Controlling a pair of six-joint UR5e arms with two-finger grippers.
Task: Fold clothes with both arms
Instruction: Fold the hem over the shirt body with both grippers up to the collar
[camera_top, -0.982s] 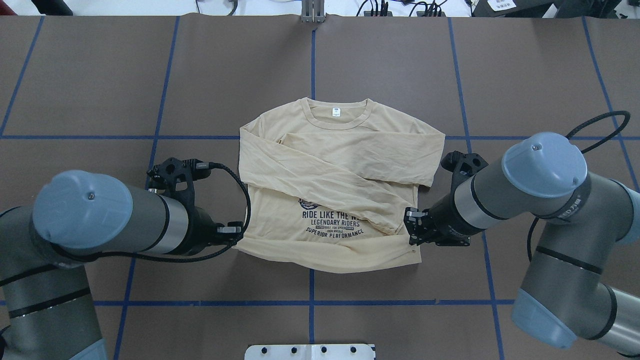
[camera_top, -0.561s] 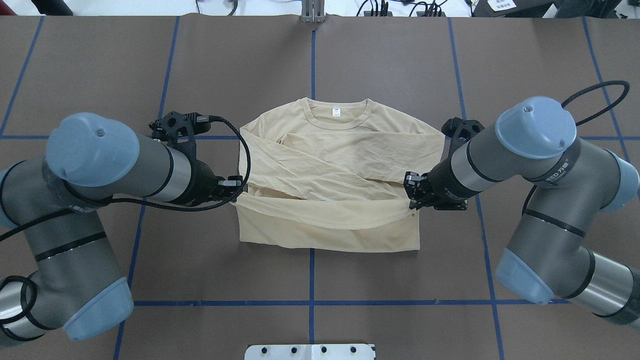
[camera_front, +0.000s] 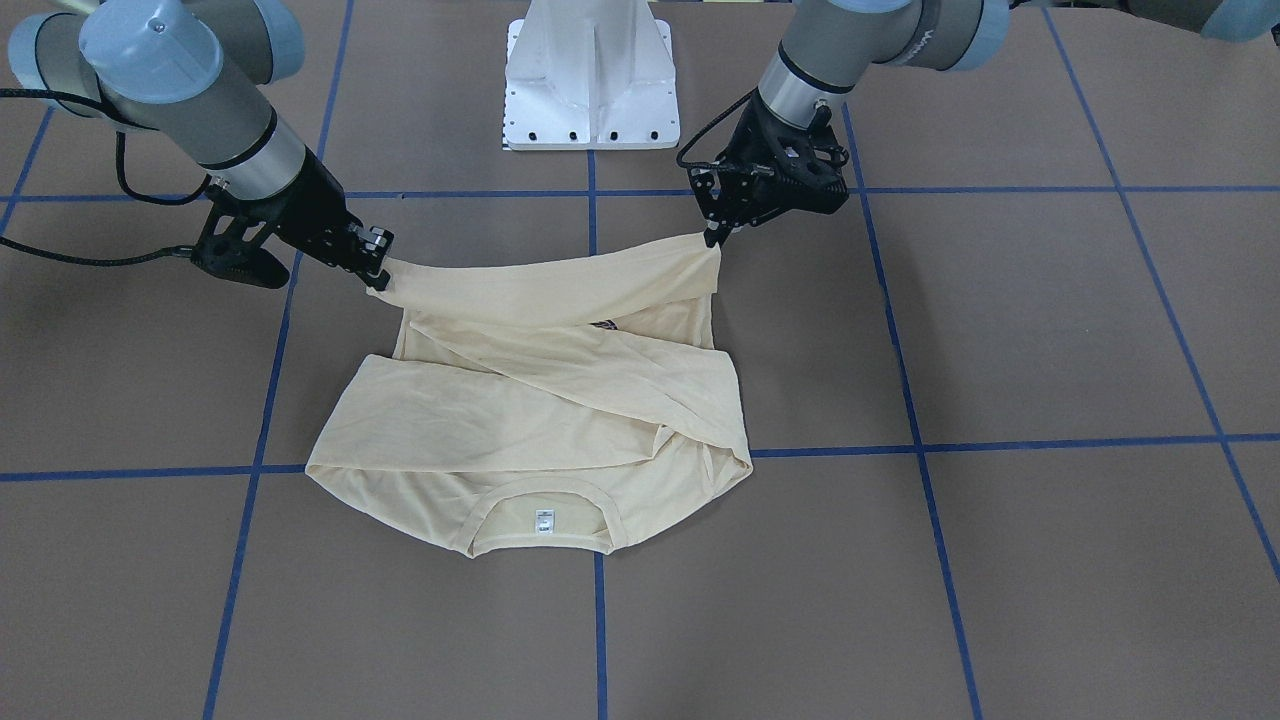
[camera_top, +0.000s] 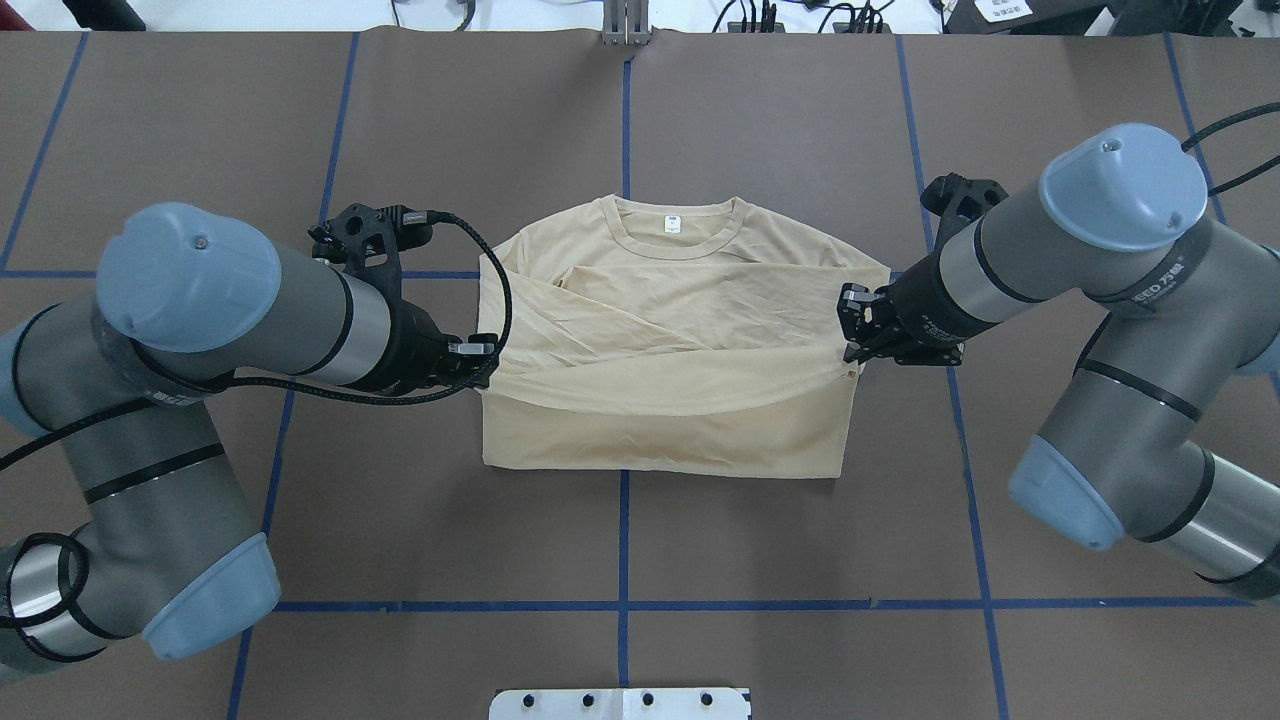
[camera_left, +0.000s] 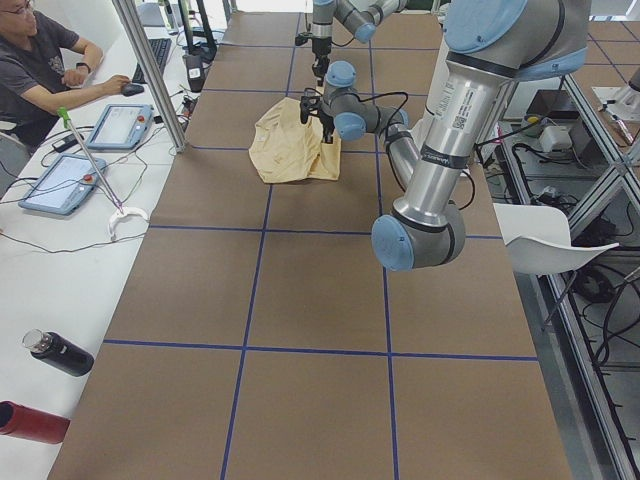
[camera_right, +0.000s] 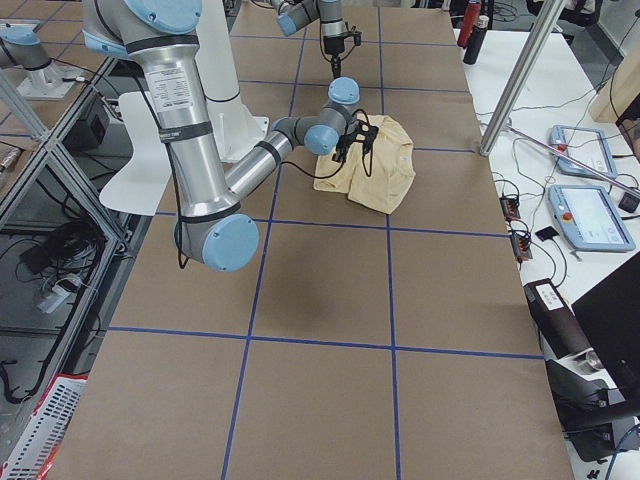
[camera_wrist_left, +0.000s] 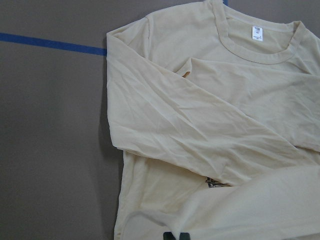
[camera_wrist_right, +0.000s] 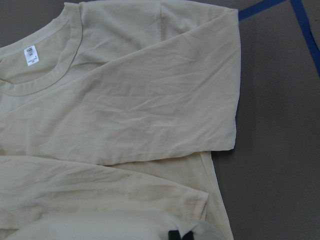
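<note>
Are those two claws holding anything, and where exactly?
Yes. The left gripper and right gripper each pinch a bottom hem corner of the T-shirt, with that edge raised.

Brown table (camera_top: 760, 120), gridded with blue tape (camera_top: 625, 120) — cream T-shirt (camera_top: 680, 290) lies on it, sleeves crossed.

Neck label (camera_top: 672, 224): white, inside the collar of the shirt (camera_top: 660, 300). It carries small dark print, too fine to read in any view.

Print (camera_front: 603, 323): dark, on the shirt front. Only a scrap shows under the folded cloth; no word is legible.

Right arm (camera_top: 1010, 260): white lettering (camera_top: 1160, 287) by the elbow joint, overhead view. Capitals ending "EED" can be read; the characters after them cannot.

Left arm (camera_left: 440, 170): sticker (camera_left: 457, 108) with black text and a square code, not legible. A second sticker (camera_right: 178, 95) of the same kind is on the right arm, also not legible.
</note>
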